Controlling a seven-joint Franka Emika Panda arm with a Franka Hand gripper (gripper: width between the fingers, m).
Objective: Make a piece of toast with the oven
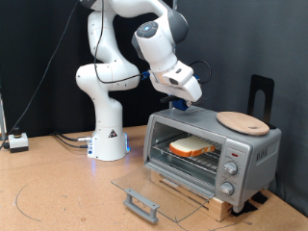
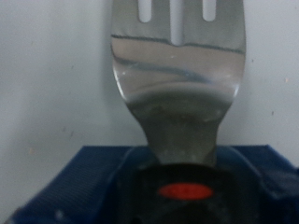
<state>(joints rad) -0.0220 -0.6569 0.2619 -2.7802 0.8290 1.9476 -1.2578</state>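
**Spatula in hand above the oven, toast on the rack**

The gripper (image 1: 180,98) is clenched on a spatula (image 2: 177,84): the wrist view shows its dark handle with a red oval mark set in a blue block that the fingers (image 2: 65,187) grip, and the slotted metal blade running out crosswise to the fingers. In the exterior view the tool itself is too small to make out, so its tilt there is uncertain.

The hand hangs just above the top of the oven (image 1: 214,154), near that top's end toward the exterior view's left. The piece of toast (image 1: 192,146) lies flat on the wire rack inside, below the gripper and slightly toward the exterior view's right. The glass door (image 1: 154,190) is folded down open. A round wooden board (image 1: 242,121) rests on the oven's top, toward the exterior view's right of the gripper.
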